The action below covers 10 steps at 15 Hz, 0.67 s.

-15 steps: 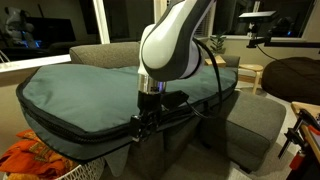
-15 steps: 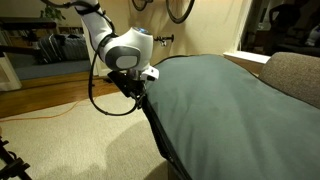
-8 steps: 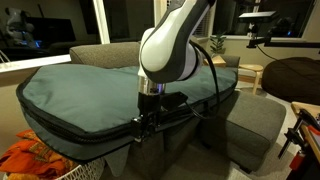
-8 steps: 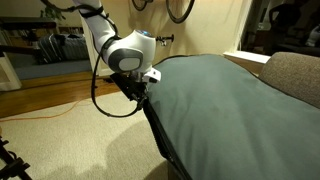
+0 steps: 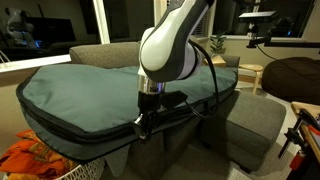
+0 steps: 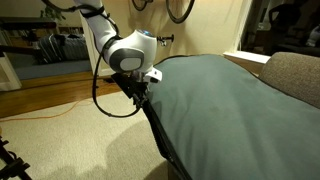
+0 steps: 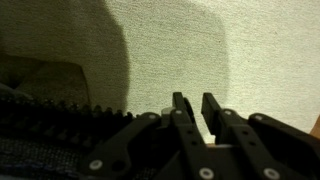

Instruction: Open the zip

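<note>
The arm [image 5: 170,45] is smooth glossy white, swelling into a rounded bulb at the wrist. Just below that bulb sits the black gripper [image 5: 143,122], its linkages dotted with small round silvery screws [image 7: 94,165]. A black cable [image 6: 95,88] loops beside the bulb.

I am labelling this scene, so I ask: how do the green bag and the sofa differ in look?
The bag is teal-green and smooth; the sofa is grey and coarser. The bag bears a dark zip along its side edge; the sofa shows none. Both are large and padded.
</note>
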Tool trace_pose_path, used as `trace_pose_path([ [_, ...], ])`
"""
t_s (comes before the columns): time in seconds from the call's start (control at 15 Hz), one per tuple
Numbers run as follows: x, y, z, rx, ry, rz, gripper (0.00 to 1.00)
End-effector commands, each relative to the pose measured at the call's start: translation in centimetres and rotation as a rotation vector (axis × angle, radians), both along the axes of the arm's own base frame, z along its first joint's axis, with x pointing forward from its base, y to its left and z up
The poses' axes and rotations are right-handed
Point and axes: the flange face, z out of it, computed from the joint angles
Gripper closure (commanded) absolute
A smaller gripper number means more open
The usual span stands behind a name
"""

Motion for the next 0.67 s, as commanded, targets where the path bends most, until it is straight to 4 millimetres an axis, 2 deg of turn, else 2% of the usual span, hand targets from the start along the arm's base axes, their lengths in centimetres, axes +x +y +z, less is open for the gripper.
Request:
trace_pose_path([
  [0.0,0.3,0.1,1.0,0.000,-0.001,-0.032,0.96],
  [0.13,-0.1,0.7,1.6,0.002,-0.012,-0.042,0.98],
  [0.2,-0.3,1.3,2.0,0.003,-0.025,-0.039,0.94],
  [0.6,-1.2,4.7,3.4,0.009,-0.067,-0.003,0.95],
])
